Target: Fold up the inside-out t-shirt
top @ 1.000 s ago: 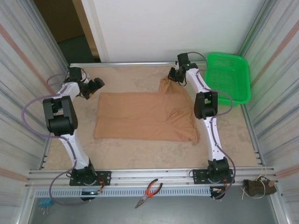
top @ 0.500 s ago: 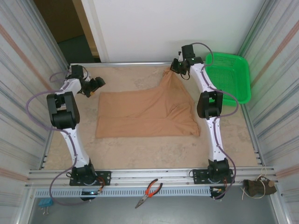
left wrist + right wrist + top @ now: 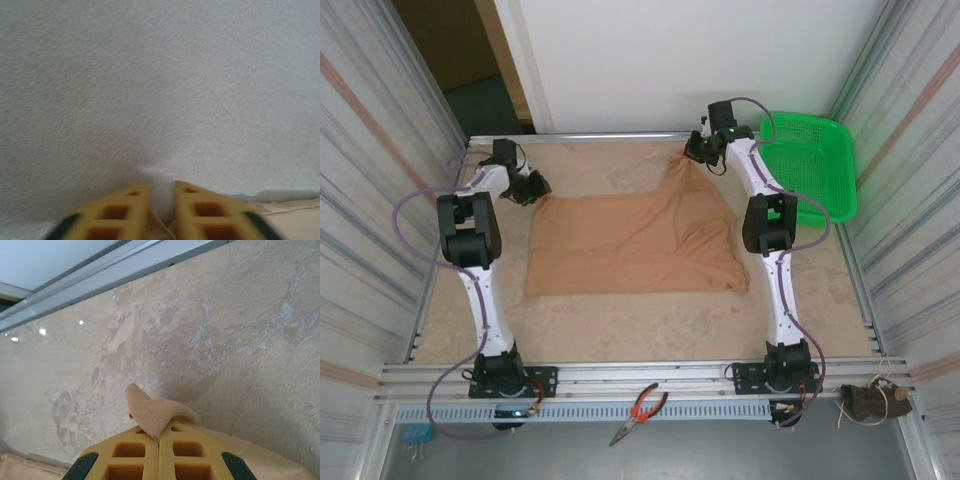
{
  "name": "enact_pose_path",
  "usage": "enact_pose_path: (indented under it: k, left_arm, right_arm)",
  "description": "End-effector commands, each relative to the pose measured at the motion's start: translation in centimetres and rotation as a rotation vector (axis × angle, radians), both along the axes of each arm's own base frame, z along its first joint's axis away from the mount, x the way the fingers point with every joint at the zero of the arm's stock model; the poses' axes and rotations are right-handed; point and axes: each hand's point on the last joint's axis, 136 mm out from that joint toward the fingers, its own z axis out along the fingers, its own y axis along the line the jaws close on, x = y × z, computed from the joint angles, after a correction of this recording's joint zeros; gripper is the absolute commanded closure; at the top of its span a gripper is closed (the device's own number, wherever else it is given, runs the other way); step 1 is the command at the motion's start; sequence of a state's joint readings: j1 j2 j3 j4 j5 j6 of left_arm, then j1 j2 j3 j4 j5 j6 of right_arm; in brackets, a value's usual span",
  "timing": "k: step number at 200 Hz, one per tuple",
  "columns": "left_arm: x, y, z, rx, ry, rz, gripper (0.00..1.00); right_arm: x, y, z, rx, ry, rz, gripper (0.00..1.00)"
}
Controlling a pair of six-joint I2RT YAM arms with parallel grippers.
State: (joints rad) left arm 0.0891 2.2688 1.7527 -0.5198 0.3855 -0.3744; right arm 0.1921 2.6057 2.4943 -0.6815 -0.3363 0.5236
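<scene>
The inside-out t-shirt is being borne mostly flat by the tabletop. Its far right corner is being held up off the surface by the right fingers, which are pinched fully together on it. Its far left corner is being nipped by the left fingers, closed to a narrow slit.

Robot lab cell, aluminium frame rails, panelled walls, pliers on ledge
</scene>
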Motion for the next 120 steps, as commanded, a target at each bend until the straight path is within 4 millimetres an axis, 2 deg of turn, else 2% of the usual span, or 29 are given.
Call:
enact_pose_path:
  k: [1, 26, 42, 52, 56, 68, 86, 120]
  left_arm:
    - [0.3, -0.1, 0.3, -0.008, -0.006, -0.009, 1.0]
    - [0.5, -0.1, 2.9, -0.011, -0.058, 0.0, 1.0]
    - [0.4, -0.3, 5.5, -0.024, -0.122, 0.006, 1.0]
    - [-0.1, -0.4, 6.4, -0.031, -0.141, 0.014, 1.0]
    - [-0.4, -0.5, 7.8, -0.031, -0.169, 0.017, 1.0]
    - [-1.4, -0.6, 8.9, -0.034, -0.193, 0.024, 1.0]
    - [-3.3, -0.6, 9.8, -0.031, -0.205, 0.032, 1.0]
    - [-7.7, 0.9, 8.9, -0.044, -0.197, 0.122, 1.0]
  right_arm:
    - [-0.7, 0.4, 4.3, 0.035, -0.038, 0.004, 1.0]
    - [-1.6, 0.1, 6.2, 0.039, -0.052, 0.003, 1.0]
    - [-2.5, -0.1, 7.9, 0.038, -0.072, 0.0, 1.0]
    - [-3.3, -0.3, 8.9, 0.04, -0.081, -0.003, 1.0]
    - [-3.7, -0.5, 9.3, 0.039, -0.086, -0.006, 1.0]
    - [-4.9, -0.8, 10.1, 0.035, -0.093, -0.013, 1.0]
    - [-7.2, -1.4, 11.0, 0.032, -0.101, -0.033, 1.0]
    - [-13.7, -2.5, 9.5, 0.018, -0.06, -0.075, 1.0]
